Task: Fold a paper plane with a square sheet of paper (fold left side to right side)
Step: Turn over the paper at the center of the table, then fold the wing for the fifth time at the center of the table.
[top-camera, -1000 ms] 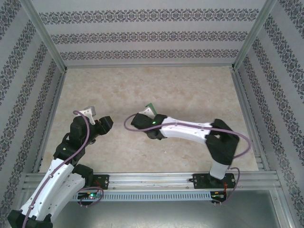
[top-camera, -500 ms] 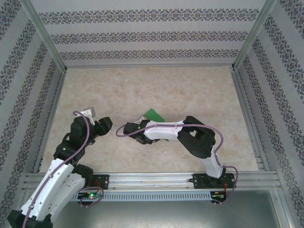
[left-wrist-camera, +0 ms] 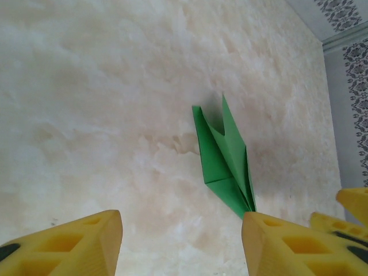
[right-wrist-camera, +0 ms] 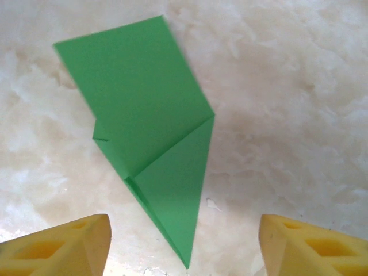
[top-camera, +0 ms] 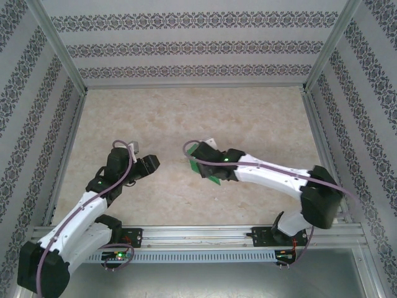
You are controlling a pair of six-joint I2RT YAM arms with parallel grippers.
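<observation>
Top camera looks down from high behind; both wrist cameras closely face the paper plane [left-wrist-camera: 225, 165].

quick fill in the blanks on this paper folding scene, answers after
The folded paper is bright ___. It rests on the ___, with no pincer gripping it. The right pincer over it has its jaws ___. The left pincer has fingers coloured ___.
Missing words: green; table; open; yellow.

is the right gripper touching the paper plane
Apart. In the right wrist view the paper plane lies clear of the open right gripper, table showing beside both fingers.
</observation>
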